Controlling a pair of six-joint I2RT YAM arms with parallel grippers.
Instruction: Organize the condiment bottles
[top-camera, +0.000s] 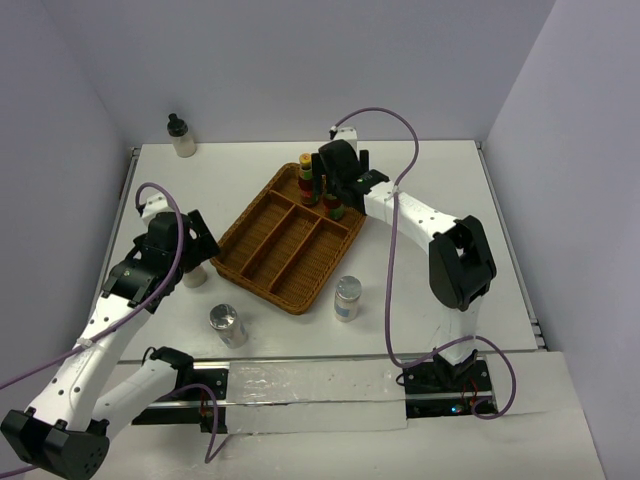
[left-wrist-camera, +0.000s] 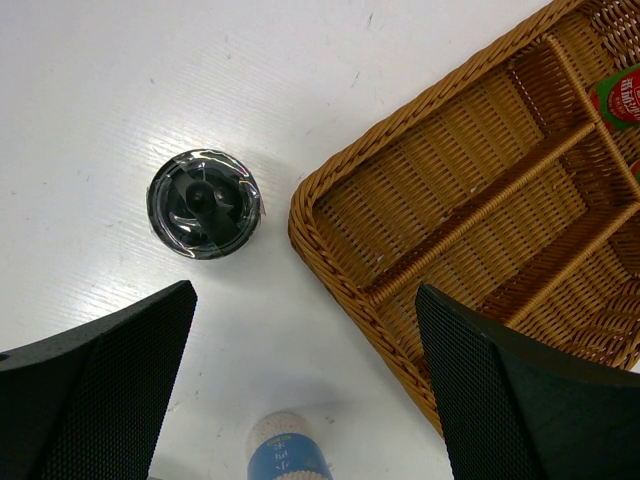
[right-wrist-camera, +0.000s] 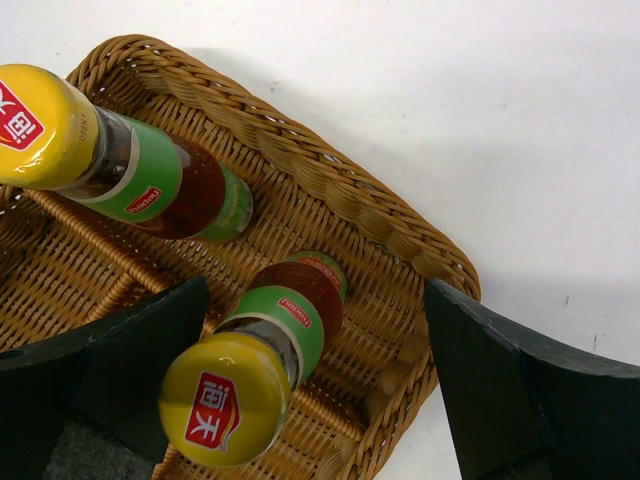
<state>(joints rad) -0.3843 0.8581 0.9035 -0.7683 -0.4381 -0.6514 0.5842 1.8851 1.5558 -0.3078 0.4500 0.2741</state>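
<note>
Two red sauce bottles with yellow-green tops (top-camera: 335, 205) stand in the 12 o'clock end of the brown wicker three-slot tray (top-camera: 270, 250). The right gripper (right-wrist-camera: 312, 385) is spread around one. Outside stand two clear silver-lidded shakers (top-camera: 347, 298) at 6 o'clock and two pale cream black-capped bottles (top-camera: 182, 135). The left gripper (left-wrist-camera: 305, 400) hangs parted over the 9 o'clock one.

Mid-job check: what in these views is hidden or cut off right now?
1. Top view: the cream bottle is mostly covered by the left gripper, so its cap is hidden.
2. Top view: the red sauce bottles sit partly behind the right gripper. Whether it touches them cannot be told.
3. Left wrist view: the blue-labelled bottle is cut off by the bottom edge, so its lid is unseen.
</note>
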